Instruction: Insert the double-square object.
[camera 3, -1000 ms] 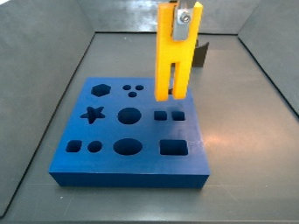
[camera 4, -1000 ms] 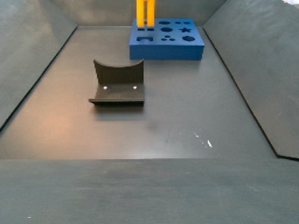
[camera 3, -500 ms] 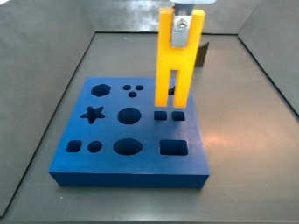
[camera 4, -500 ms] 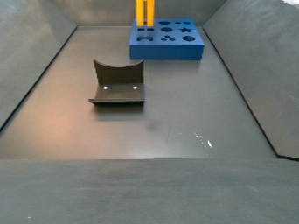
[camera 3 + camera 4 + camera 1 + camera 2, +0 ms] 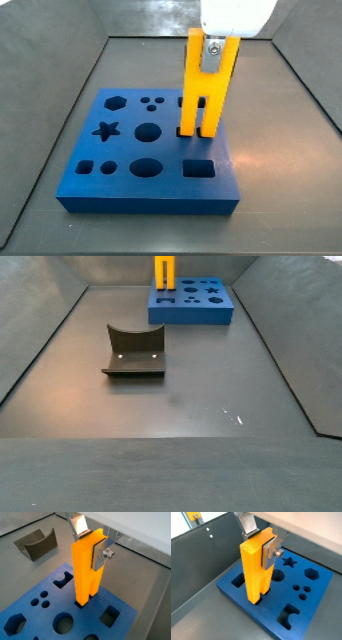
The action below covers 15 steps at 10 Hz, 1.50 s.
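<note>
The gripper (image 5: 214, 38), at the upper centre of a side view, clamps the top of the double-square object (image 5: 203, 85). The yellow bar stands upright with its forked lower end just over the blue block (image 5: 134, 165). The fixture (image 5: 134, 351) stands well apart on the floor.

Both wrist views were aimed steeply down, close along the gripper (image 5: 94, 533) onto the blue board (image 5: 314, 609). The board (image 5: 94, 190) was viewed near in a side view, and far (image 5: 194, 313) from the opposite end.

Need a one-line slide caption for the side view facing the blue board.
Gripper holds the double-square object upright, prongs at the blue board.
</note>
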Available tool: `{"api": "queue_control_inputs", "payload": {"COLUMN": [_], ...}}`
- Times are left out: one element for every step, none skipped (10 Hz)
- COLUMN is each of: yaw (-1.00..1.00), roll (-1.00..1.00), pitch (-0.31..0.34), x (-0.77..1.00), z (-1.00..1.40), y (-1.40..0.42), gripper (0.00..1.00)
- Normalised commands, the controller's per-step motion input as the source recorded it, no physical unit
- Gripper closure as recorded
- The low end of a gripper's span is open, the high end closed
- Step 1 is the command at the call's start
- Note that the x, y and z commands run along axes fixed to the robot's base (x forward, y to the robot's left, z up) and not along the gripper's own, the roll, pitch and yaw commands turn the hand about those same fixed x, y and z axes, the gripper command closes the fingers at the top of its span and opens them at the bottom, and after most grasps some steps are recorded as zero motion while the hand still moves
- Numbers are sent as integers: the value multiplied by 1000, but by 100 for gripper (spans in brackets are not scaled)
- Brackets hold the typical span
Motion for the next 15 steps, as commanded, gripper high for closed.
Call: {"api": "queue_control_inputs", "payload": {"yaw": [0,3,14,63,186,220,217,157,51,6,0,0,0,0,0], "roll": [56,0,0,0,0,0,-1,-26,-20,-21,-13,-34,-23,-7,0], "pitch": [66,40,23,1,0,0,0,-26,-46,-44,-31,-34,-11,-47,-44], "x": [-17,0,160,43,0,0,0,-57,-223,-237,-151,-49,137,217,171], "z": [0,0,-80,-106,-126,-126,-120,-109,-43,-57,-60,-111,-343,-680,-877], "y": [0,0,0,23,86,31,34,0,-9,0,0,0,-23,-37,-34], "gripper": [100,100,100,100,100,100,100,100,100,100,100,100,100,100,100]}}
